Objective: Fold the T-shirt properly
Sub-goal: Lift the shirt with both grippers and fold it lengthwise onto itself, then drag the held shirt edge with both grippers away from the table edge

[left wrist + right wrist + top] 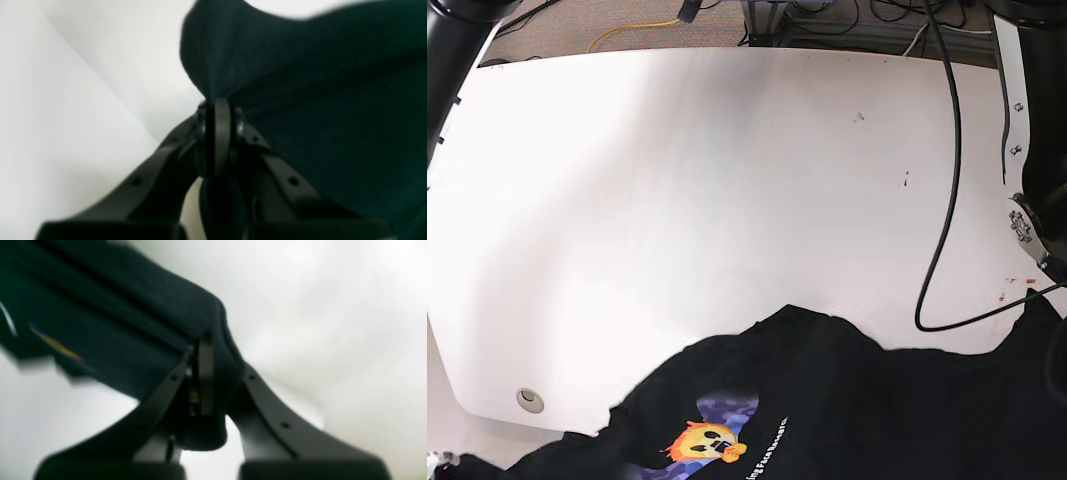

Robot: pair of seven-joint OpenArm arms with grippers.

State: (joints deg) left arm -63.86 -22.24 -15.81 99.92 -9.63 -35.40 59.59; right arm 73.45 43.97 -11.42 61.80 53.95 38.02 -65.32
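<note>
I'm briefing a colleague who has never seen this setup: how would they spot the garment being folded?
Start from the big white table in the base view; over its near edge both grippers hold up the T-shirt. It is the only black fabric there, with a yellow emoji face over purple-blue hexagons and white lettering.

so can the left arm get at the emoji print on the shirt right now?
Probably not as is: the left gripper is shut on a fold of the T-shirt, so it is occupied. The emoji print is exposed on the shirt held up in the air; nothing covers it.
</note>
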